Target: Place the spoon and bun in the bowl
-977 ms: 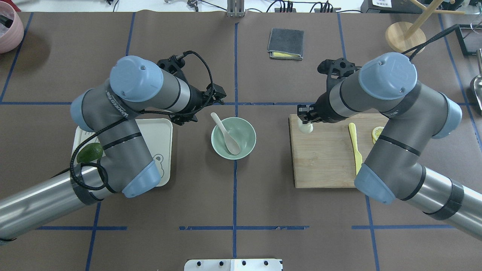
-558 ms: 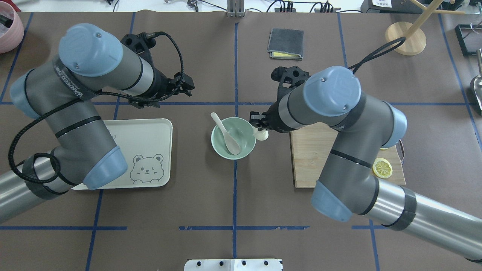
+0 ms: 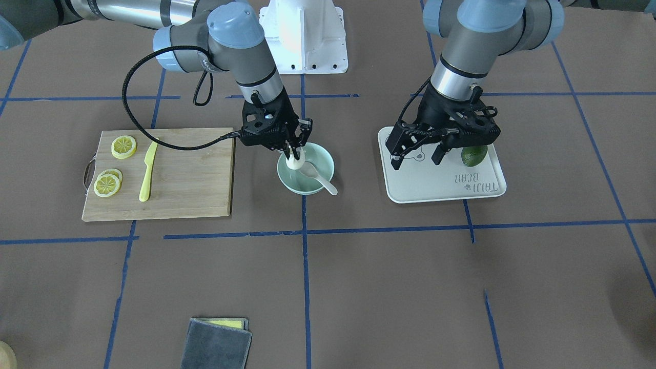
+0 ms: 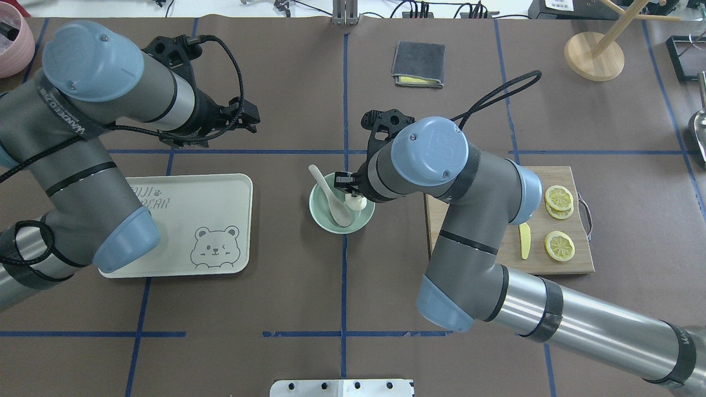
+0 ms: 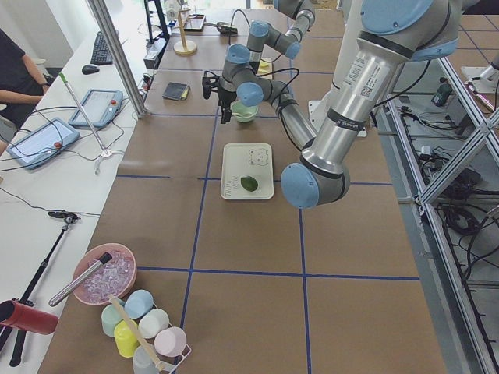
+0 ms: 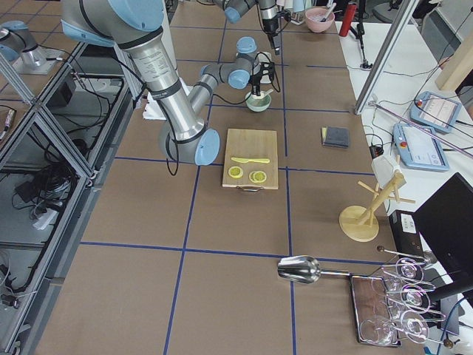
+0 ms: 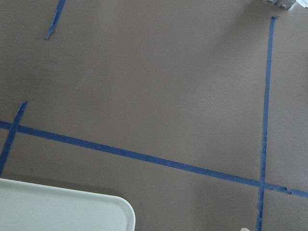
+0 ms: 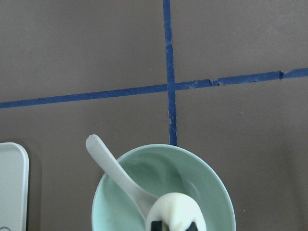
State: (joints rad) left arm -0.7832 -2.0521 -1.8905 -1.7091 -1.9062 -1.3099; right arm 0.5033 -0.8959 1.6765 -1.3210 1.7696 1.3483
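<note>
The mint-green bowl [image 4: 331, 223] stands at the table's centre. The pale spoon [image 4: 330, 194] lies in it, scoop down, with its handle sticking out over the far-left rim. My right gripper [image 4: 353, 194] is shut on the white bun [image 4: 358, 203] and holds it low over the bowl's right half, beside the spoon's scoop. The right wrist view shows the bun [image 8: 175, 211] above the bowl [image 8: 214, 180] and the spoon [image 8: 108, 161]. My left gripper [image 3: 416, 160] is open and empty, above the far edge of the cream tray [image 3: 435, 189].
A dark green avocado [image 3: 474, 154] lies on the tray. A wooden cutting board [image 4: 571, 263] to the right of the bowl carries lemon slices [image 4: 559, 245] and a yellow knife [image 4: 524, 241]. A folded grey cloth [image 4: 418, 63] and a wooden stand [image 4: 594, 55] sit at the far side.
My right arm has carried the bun leftward from the cutting board to over the bowl. My left arm has drawn back to the left, away from the bowl.
</note>
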